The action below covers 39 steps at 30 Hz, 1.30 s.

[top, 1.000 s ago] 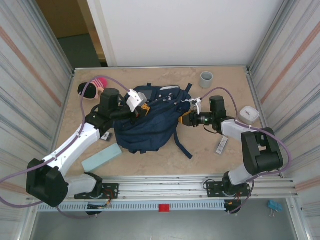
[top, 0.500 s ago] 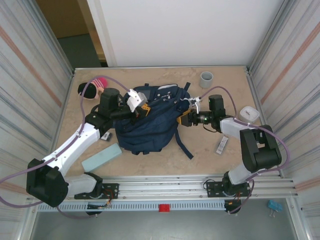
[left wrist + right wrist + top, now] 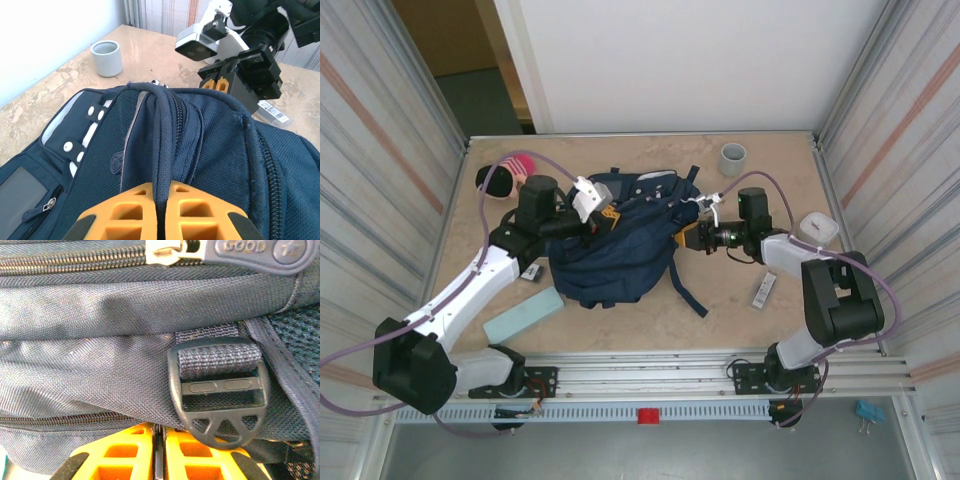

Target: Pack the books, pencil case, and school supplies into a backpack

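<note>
The pencil case (image 3: 523, 314) lies front-left, clear of the left arm. The left gripper (image 3: 604, 222) pinches the backpack's (image 3: 620, 255) zippered edge (image 3: 161, 130), jaws narrow. The inside of the backpack is hidden. The right gripper (image 3: 687, 238) presses its right side, jaws nearly together; caught fabric, I cannot tell. A supply piece (image 3: 764, 289) lies right on bare table (image 3: 730, 320).

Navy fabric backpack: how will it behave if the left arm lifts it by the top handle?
Likely floppy: the navy fabric backpack lies slumped and creased, so it should sag below the carry handle. Its loose straps would probably trail. Looks bulky, but probably light.
</note>
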Motion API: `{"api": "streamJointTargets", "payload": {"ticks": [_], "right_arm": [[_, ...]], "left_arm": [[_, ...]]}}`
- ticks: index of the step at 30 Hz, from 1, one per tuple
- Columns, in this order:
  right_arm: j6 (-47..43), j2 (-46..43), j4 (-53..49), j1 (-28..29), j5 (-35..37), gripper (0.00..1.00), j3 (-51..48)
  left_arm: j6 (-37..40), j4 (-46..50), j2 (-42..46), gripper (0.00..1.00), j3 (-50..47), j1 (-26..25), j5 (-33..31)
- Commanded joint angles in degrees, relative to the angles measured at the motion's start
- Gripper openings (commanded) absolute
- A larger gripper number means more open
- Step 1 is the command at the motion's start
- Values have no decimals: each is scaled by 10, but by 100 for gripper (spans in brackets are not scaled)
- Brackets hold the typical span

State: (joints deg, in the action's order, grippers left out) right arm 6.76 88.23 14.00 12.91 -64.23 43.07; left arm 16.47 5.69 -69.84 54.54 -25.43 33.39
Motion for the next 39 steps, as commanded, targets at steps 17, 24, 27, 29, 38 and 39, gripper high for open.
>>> {"api": "streamJointTargets", "payload": {"ticks": [17, 24, 27, 29, 38, 39], "right_arm": [[102, -12, 50, 29, 28, 27, -18], [67, -10, 6, 31, 82, 40, -14], [53, -4, -15, 33, 78, 28, -4], [53, -6, -15, 35, 83, 20, -5], [84, -100, -58, 42, 93, 5, -18], [87, -115, -69, 44, 95, 5, -17]], "left_arm": [[-28, -101, 31, 0, 19, 3, 4], [-26, -102, 30, 0, 20, 2, 4], [-26, -102, 29, 0, 21, 3, 4], [-27, -102, 29, 0, 21, 2, 3], [-25, -90, 25, 0, 12, -28, -176], [-22, -87, 23, 0, 12, -36, -210]]}}
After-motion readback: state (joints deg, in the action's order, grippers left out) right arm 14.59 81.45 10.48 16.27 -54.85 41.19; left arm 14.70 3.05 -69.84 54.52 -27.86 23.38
